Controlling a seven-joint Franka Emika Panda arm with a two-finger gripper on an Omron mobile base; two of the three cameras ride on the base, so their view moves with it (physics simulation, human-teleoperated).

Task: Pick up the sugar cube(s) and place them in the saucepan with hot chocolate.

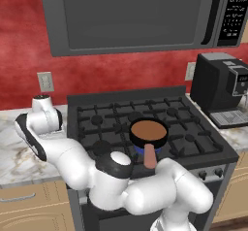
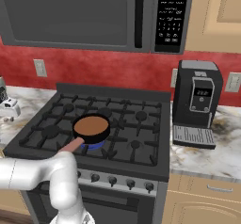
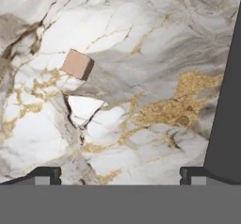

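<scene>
The small round black saucepan with smooth brown liquid (image 1: 148,132) sits on a near burner of the dark gas stove (image 1: 145,123), its pinkish-tan stick handle pointing toward the near edge. In the right base view the same saucepan (image 2: 92,128) stands left of the stove's centre. A black coffee machine (image 2: 196,100) stands on the marble bench right of the stove, and a grey microwave (image 1: 135,14) hangs above.

The white arm reaches left over the white, gold-veined marble bench (image 3: 141,53) beside the stove. In the hand view the gripper (image 3: 120,175) is spread wide with nothing between its dark tips, hovering above the bench. One tiny pale tan sugar cube (image 3: 77,64) lies on the marble, beyond the gripper and off toward its left tip, well apart from both tips. In the right base view, small specks near the gripper at the far left edge are too small to tell.
</scene>
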